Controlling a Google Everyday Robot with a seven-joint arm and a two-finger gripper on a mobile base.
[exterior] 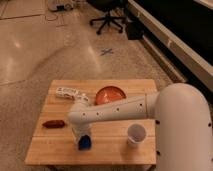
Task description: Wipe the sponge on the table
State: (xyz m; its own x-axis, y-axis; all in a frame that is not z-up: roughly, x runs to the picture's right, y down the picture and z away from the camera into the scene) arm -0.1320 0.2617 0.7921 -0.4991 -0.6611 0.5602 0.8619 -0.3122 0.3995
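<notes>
The sponge [84, 144] lies flat on the table [108, 148]. It is on the same front strip of the wooden top as the white cup [136, 134], off to the cup's picture-left with bare wood between the two.

The gripper [81, 136] is right over the sponge, on the side away from the cup, pointing down and either touching its top edge or just short of it. Its claw is hidden against the sponge, so I cannot tell whether it is spread, pressed together or pinching the sponge.

The white arm [120, 107] reaches in behind the cup, passes across the table and bends down to the gripper.

Farther from the cup:
- An orange-red dish [110, 94] sits behind the cup, toward the back of the table.
- A mostly white bottle lies on its side to the picture-left of the dish, at the far back corner.
- A reddish-brown item [53, 124] lies past the sponge, at the table's edge.

On progress, the sponge is on the surface to be wiped and the gripper is at it. The wood shows no streak or wet track. The scene fits a grip being taken before a stroke. How much wiping remains cannot be judged.
</notes>
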